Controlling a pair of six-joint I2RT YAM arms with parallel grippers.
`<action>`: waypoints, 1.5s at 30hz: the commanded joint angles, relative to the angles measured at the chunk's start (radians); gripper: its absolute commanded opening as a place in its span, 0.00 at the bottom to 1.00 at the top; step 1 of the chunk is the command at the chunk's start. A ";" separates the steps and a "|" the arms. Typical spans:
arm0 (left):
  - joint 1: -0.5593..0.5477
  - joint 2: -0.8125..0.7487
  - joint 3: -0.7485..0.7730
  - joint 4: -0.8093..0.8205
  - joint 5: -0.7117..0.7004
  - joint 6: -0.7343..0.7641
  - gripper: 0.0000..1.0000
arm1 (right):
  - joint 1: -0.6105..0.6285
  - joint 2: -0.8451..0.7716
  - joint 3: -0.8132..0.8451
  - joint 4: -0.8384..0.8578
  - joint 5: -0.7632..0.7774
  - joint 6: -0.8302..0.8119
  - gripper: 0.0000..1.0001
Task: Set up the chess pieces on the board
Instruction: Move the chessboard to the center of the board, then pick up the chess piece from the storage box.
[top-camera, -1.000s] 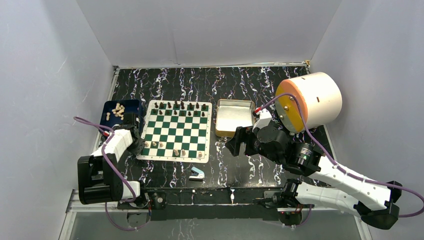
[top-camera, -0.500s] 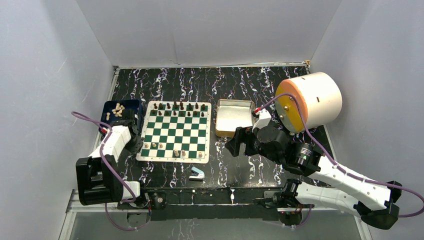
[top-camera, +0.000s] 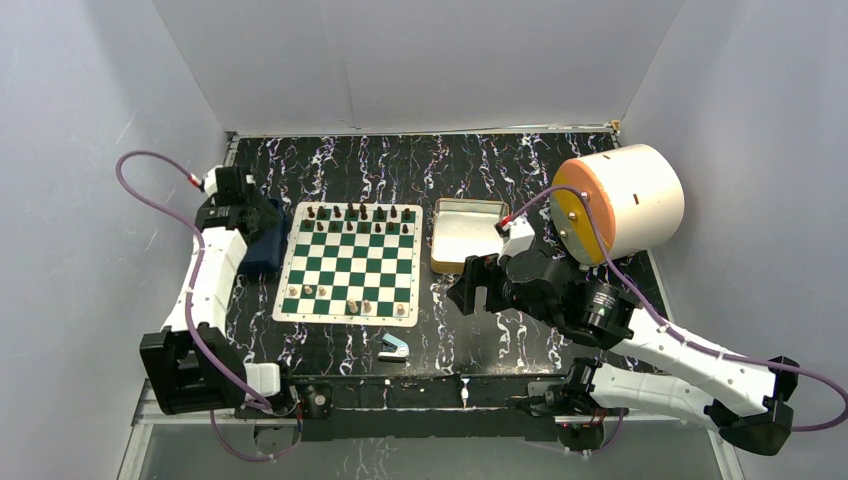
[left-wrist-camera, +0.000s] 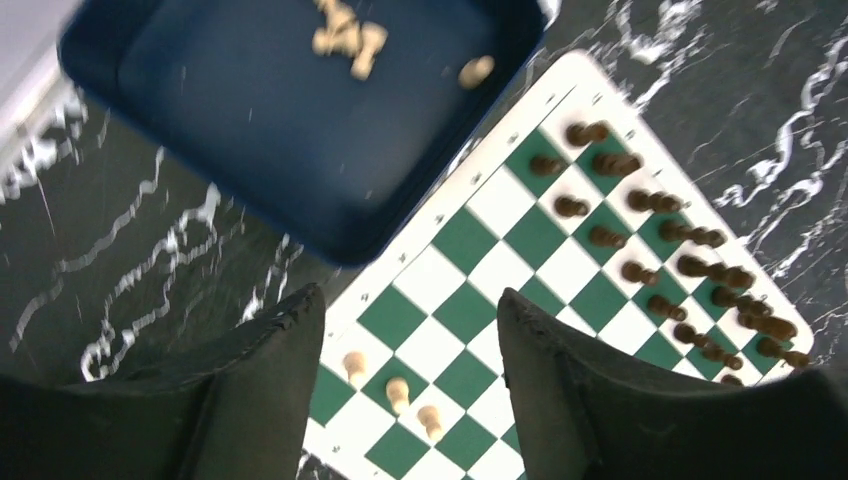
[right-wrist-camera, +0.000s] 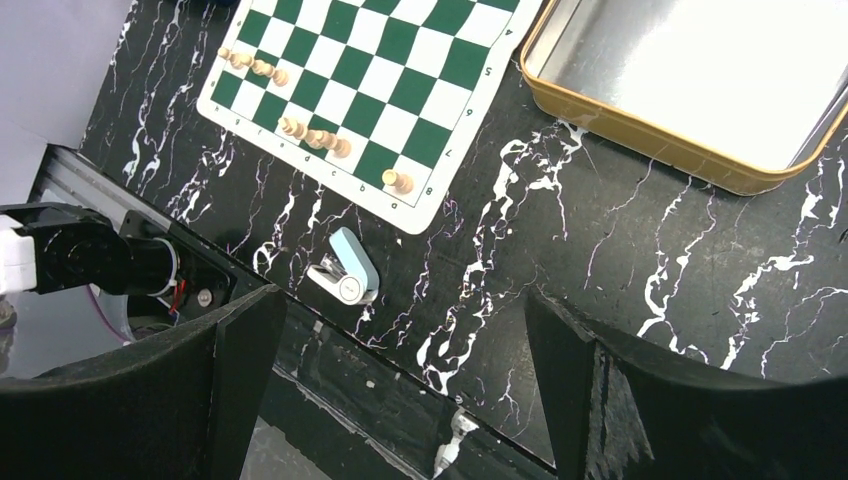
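Note:
The board (top-camera: 352, 262) lies left of centre, green and white. Dark chess pieces (top-camera: 360, 212) fill its far rows; several pale ones (top-camera: 352, 304) stand along its near rows. My left gripper (top-camera: 258, 218) hangs above the dark blue tray (top-camera: 262, 252), by the board's far left corner. In the left wrist view, my left gripper (left-wrist-camera: 410, 310) is open and empty, high over three pale pieces (left-wrist-camera: 398, 392) on the board (left-wrist-camera: 500, 200). More pale pieces (left-wrist-camera: 350, 38) lie in the tray (left-wrist-camera: 280, 120). My right gripper (top-camera: 470, 290) stands open and empty right of the board; it (right-wrist-camera: 400, 300) looks down at the table's near edge.
An open silver tin (top-camera: 465, 235) sits right of the board, also visible in the right wrist view (right-wrist-camera: 700, 70). A white cylinder with an orange face (top-camera: 620, 200) stands at the far right. A small blue-and-white stapler (top-camera: 394, 347) lies near the front edge, also visible in the right wrist view (right-wrist-camera: 345, 270).
My left arm has swung from the board's near left corner to the far left, over the blue tray, and its jaws have opened. The right arm has barely moved.

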 joint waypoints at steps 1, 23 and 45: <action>0.005 0.087 0.138 0.068 -0.007 0.189 0.63 | -0.003 0.007 0.068 0.034 0.005 -0.045 0.99; 0.210 0.488 0.393 0.106 -0.002 0.348 0.48 | -0.002 0.120 0.100 0.112 -0.026 -0.106 0.99; 0.219 0.689 0.472 0.163 -0.049 0.375 0.28 | -0.002 0.184 0.108 0.165 -0.024 -0.119 0.99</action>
